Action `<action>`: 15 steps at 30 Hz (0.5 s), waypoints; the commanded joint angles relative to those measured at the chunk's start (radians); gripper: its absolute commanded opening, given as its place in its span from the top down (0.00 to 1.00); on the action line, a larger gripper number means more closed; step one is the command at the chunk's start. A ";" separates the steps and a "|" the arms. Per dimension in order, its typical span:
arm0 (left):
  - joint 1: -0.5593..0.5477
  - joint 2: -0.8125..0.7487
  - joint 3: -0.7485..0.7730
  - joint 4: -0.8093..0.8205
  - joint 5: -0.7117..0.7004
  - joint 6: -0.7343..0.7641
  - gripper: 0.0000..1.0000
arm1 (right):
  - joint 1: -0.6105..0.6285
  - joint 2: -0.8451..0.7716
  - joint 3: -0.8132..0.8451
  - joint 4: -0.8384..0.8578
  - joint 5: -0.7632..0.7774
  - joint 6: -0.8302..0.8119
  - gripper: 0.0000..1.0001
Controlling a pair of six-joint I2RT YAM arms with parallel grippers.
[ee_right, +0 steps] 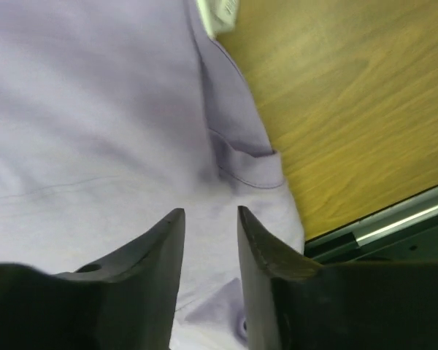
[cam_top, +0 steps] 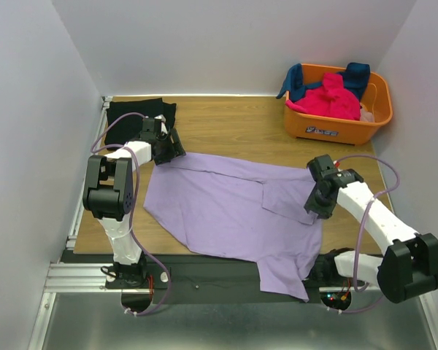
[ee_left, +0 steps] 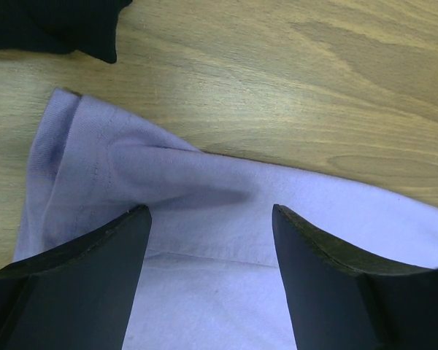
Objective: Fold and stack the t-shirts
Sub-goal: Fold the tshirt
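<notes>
Purple shirt (cam_top: pixel 226 208) mostly flat on table (cam_top: pixel 233 124)

Top view: left gripper (cam_top: pixel 171 146) at the shirt's far corner, black shirt (cam_top: pixel 128 113) just behind it; right gripper (cam_top: pixel 315 208) over the opposite edge. Left wrist view: fingers wide apart, empty, cloth edge below. Right wrist view: only narrow gap, nothing pinched, cloth below.

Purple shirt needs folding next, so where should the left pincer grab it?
Take the shirt by its far-left corner, where the edge folds into a raised ridge. Come straight down with the left pincer, which hangs open just short of it; elsewhere the cloth lies mostly flat.
</notes>
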 commanded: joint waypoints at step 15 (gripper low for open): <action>-0.013 -0.022 0.158 -0.153 -0.092 0.027 0.20 | -0.227 0.370 0.455 0.182 0.123 -0.280 0.30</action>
